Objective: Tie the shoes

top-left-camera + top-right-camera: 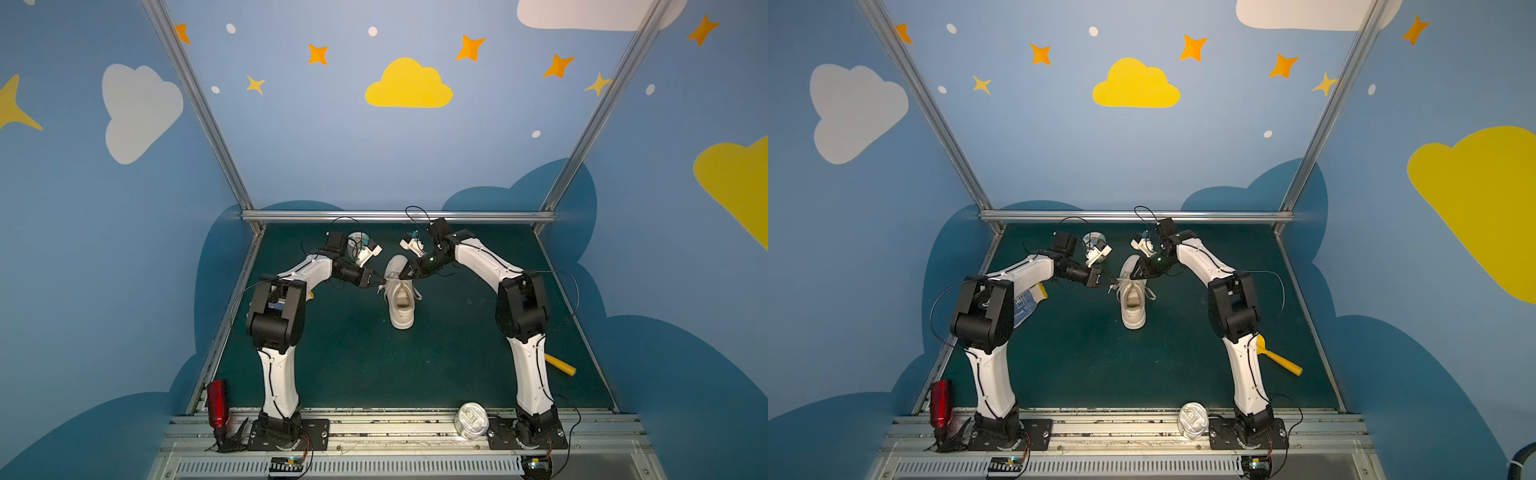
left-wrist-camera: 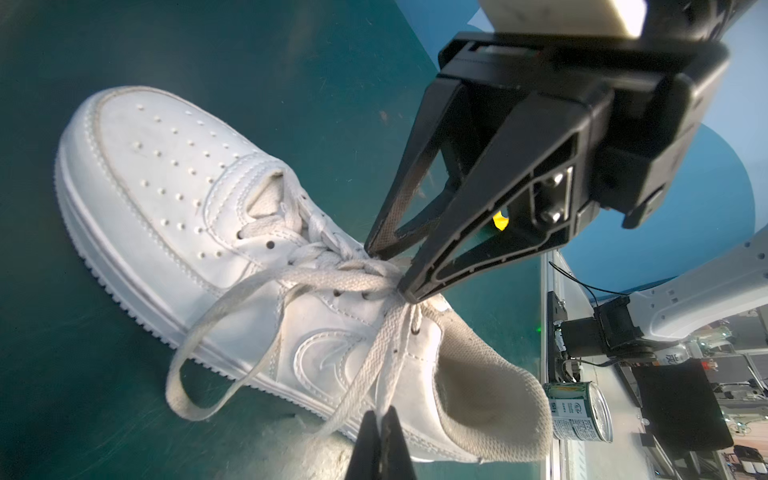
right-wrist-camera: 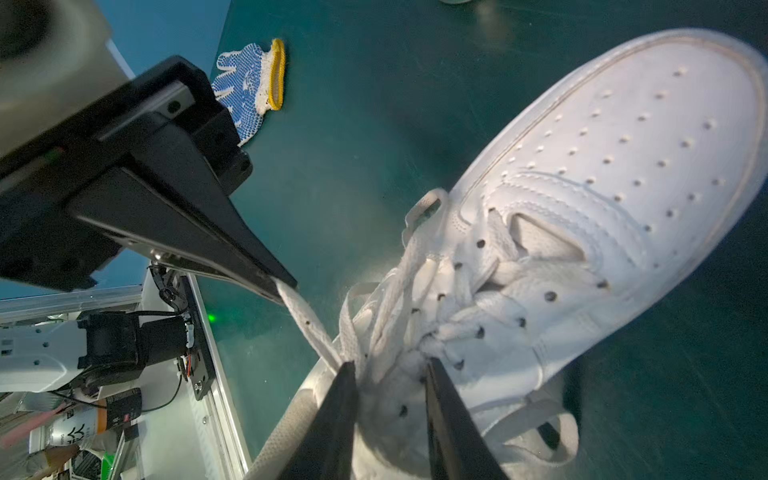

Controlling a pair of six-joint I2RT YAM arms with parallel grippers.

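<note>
Two arms rise from the near rail, where a red bottle [image 1: 217, 403] sits at the left corner and a silvery can [image 1: 471, 419] stands upright beside the right arm's base. Farther in, on the dark green surface [image 1: 353, 365], a yellow handle [image 1: 1283, 361] pokes out from behind the right arm. A blue-dotted glove [image 1: 1025, 303] with a yellow cuff lies partly hidden behind the left arm's elbow.

Past these, about midway across, the shoe [image 1: 401, 307] stands upright on its sole, heel toward the rail and toe pointing at the back wall. Both tools meet over its laced throat. The left tool [image 1: 379, 282] comes in from the left with its jaws pressed together. It pinches a flat strand of the laces [image 3: 307, 320] that runs tight from the tips to the crossing at the top eyelets. The right tool [image 2: 388, 272] reaches in from the other side with its jaws part-way spread, one fingertip on each side of that bunched crossing. Whether they squeeze it I cannot tell. A slack loop [image 2: 178, 390] of lace droops over the shoe's side onto the surface.

Beyond the left tool, near the back rail, sits a round white-and-blue item [image 1: 357, 243], half hidden by the wrist camera.
</note>
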